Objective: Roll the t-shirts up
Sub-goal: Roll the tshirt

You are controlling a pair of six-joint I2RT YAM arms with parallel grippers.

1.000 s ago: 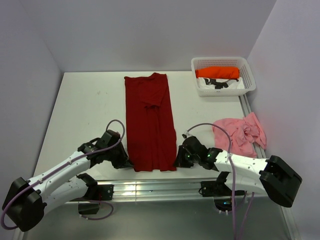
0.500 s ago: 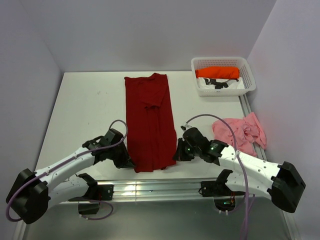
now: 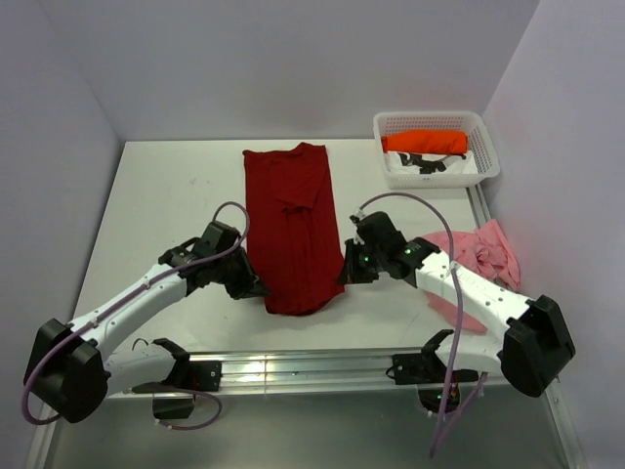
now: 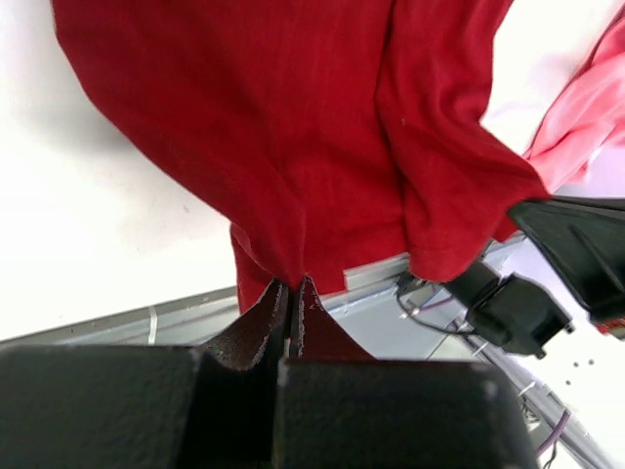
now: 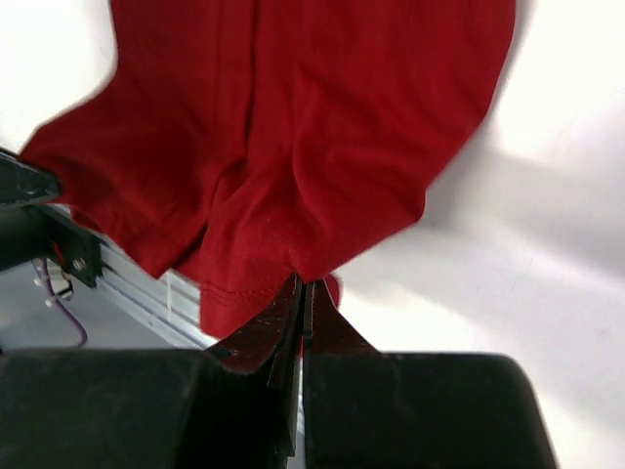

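Here, left jaws: closed tight on a thin pinch of the dark red cotton t-shirt (image 4: 322, 127), at the left corner of its near hem.
Right jaws: likewise pinched shut on the hem's right corner, with cloth bunched just above the tips.
Shirt: folded into a long strip down the middle of the white table (image 3: 166, 195), its near end raised and sagging between the two arms.
Others: crumpled pale pink t-shirt (image 3: 479, 256) at the table's right edge; bright orange t-shirt (image 3: 425, 142) in the white plastic lattice basket (image 3: 437, 119) at the far right corner.
Risk: both holds look shallow, so a corner may slip free. Uneven travel would skew the roll, and the sagging middle could tuck loosely and leave a slack core.
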